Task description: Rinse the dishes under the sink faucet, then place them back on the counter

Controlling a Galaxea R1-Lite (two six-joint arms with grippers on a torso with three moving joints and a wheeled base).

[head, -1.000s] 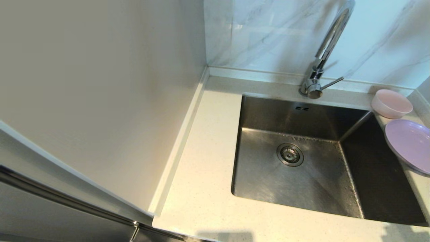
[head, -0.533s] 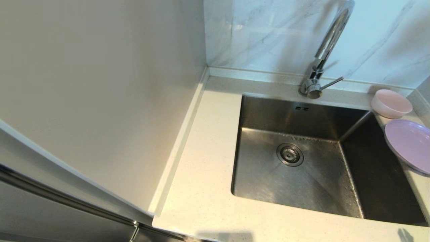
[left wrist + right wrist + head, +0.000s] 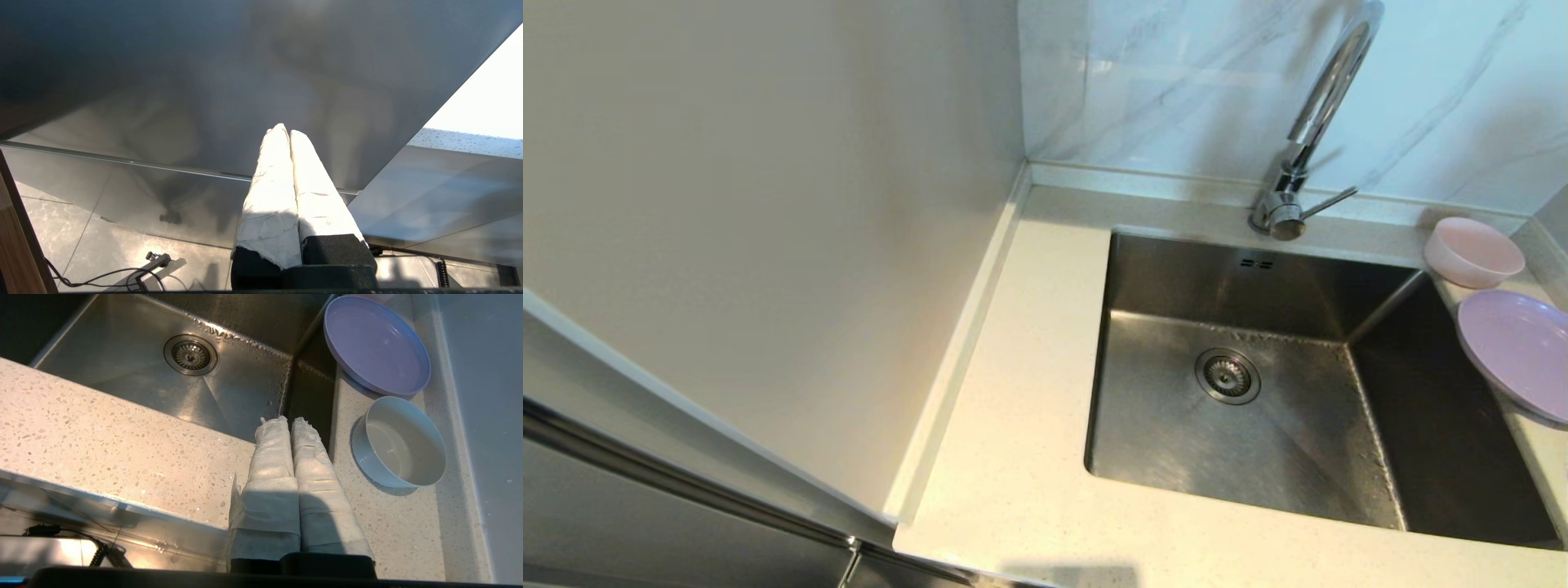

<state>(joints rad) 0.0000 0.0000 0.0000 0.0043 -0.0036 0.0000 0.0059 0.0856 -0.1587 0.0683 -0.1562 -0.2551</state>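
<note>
Nothing rinsed yet: we see lilac plate (image 3: 1515,351) and pink bowl (image 3: 1474,251) at frame right beside the wet sink (image 3: 1241,286); left gripper (image 3: 284,132) and right gripper (image 3: 288,421) fingers pressed together, empty

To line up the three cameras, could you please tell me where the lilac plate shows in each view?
Head view: lilac plate at the right edge, on the counter right of the sink, nearer than the pink bowl.
Left wrist view: not in it.
Right wrist view: plate near the top, beyond a pale bowl.
Shared landmark: the drain strainer.
</note>
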